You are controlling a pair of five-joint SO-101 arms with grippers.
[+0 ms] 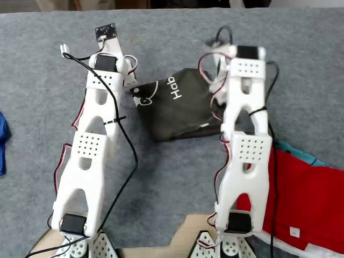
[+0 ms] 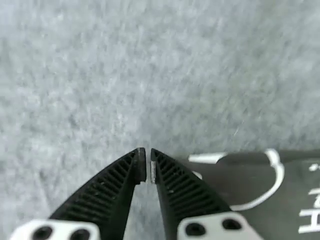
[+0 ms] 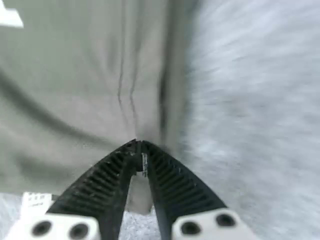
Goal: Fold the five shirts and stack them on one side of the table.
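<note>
In the high view the dark shirt is flanked: the right pincer is shut and empty just above its right edge; the left pincer is pressed together just beside its left corner.

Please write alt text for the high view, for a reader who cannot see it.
The left arm and the right arm, both white, extend over a grey table to opposite sides of a folded dark shirt. A red shirt lies by the right arm's base; a blue cloth is at the left edge.
</note>
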